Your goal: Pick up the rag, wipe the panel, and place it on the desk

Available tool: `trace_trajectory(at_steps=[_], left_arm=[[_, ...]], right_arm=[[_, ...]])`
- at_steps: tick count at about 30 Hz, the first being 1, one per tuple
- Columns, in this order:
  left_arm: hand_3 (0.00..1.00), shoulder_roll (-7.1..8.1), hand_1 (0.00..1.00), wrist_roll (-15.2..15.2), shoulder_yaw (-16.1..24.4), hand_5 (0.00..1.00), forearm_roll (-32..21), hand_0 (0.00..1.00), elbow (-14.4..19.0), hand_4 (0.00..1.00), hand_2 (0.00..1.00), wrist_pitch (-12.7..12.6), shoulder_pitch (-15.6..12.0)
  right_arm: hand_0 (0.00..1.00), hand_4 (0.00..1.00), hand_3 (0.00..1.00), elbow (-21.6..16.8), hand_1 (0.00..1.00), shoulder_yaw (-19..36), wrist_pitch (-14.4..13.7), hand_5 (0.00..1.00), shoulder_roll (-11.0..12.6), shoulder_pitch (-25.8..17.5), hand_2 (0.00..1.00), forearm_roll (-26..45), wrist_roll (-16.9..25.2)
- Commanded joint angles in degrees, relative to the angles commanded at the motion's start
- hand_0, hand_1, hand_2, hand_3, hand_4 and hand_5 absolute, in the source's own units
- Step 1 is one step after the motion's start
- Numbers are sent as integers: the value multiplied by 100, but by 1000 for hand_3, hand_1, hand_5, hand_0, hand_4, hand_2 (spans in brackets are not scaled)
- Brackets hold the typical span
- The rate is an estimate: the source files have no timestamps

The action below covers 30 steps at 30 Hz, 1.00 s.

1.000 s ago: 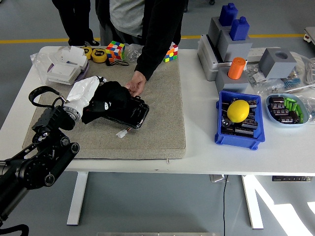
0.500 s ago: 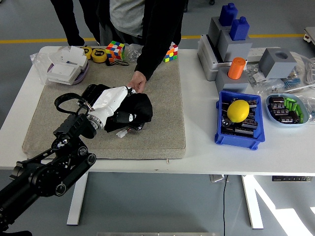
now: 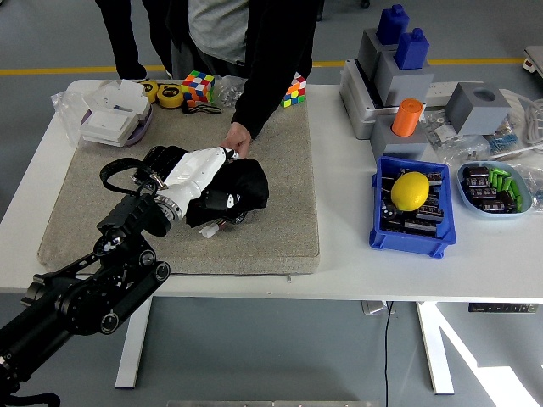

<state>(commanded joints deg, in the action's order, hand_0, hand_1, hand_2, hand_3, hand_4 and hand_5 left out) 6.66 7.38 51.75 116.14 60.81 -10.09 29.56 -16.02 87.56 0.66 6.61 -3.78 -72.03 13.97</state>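
Clearly mid-wipe: the robot's white left hand [image 3: 197, 170] presses the crumpled black rag [image 3: 237, 188], fingers closed on it, across the dark glossy panel [image 3: 165, 159]; more wiping looks next.

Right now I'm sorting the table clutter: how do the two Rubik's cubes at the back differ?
The left cube sits fully in view beside the yellow tape rolls; the right cube is partly hidden behind the person's sleeve. The left cube looks larger in view; the right is still mostly visible. Both are multicoloured and lie at the mat's far edge.
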Motion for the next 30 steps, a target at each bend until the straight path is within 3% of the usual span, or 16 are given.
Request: trace_trajectory(at_steps=[10, 30], left_arm=[[545, 111, 166, -39, 345, 2, 101, 193, -255, 710, 279, -37, -12], [546, 122, 165, -238, 1423, 2, 311, 188, -1103, 710, 282, -248, 109]], right_arm=[[590, 907, 521, -37, 564, -20, 0, 364, -6, 10, 479, 30, 6], [590, 908, 521, -47, 564, -15, 3, 361, -8, 4, 479, 31, 5]])
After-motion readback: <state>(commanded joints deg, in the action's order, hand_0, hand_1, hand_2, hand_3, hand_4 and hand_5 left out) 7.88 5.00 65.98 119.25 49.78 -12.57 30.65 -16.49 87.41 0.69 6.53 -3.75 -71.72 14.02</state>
